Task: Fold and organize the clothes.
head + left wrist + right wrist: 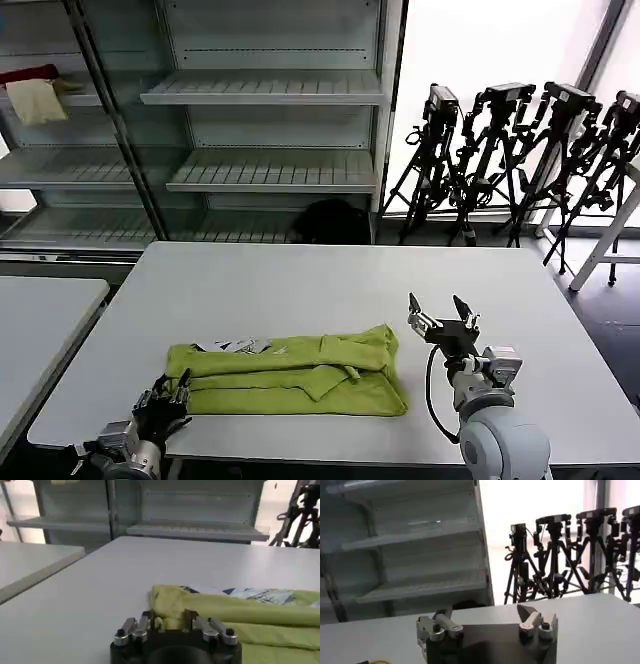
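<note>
T-shirt (295, 372) lies folded on the white table (330, 290). Left gripper (165, 395) pinches its near-left corner; right gripper (441, 315), fingers spread, hovers just beside its right end.

No text, label or number in any view can be read

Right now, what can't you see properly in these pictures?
- Head view: the left tool sits at the T-shirt's near-left corner; whether it pinches the cloth is too small to tell.
- Left wrist view: the T-shirt is cut off by the picture's edge.
- Head view: the T-shirt's underside is hidden against the table.
- Right tool is open, holding nothing.
</note>
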Robot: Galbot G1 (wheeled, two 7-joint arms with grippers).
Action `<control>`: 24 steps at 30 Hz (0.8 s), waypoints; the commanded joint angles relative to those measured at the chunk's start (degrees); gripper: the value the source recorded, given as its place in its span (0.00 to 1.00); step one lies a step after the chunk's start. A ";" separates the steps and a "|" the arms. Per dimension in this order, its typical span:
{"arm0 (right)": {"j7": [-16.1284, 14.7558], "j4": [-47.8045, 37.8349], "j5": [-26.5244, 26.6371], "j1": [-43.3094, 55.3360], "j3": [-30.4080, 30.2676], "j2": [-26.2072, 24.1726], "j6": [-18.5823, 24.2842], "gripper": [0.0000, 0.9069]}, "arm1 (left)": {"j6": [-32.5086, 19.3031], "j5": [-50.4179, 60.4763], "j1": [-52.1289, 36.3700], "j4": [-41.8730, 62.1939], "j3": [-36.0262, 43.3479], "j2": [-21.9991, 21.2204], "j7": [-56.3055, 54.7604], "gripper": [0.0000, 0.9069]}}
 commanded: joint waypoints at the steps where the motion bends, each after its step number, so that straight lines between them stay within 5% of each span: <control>1: 0.13 0.05 0.63 -0.02 0.48 0.04 0.04 1.00 | 2.43 -2.73 -0.50 0.20 0.68 -0.68 -0.58 0.02; 17: 0.50 -0.08 1.03 -0.83 1.81 -0.68 -0.11 1.00 | -6.44 3.57 -1.30 1.46 -1.40 0.50 4.06 0.00; 24: 0.09 -0.84 1.33 -1.29 3.00 -0.61 0.03 1.00 | -13.16 15.35 -1.05 4.13 -14.26 6.63 14.91 0.00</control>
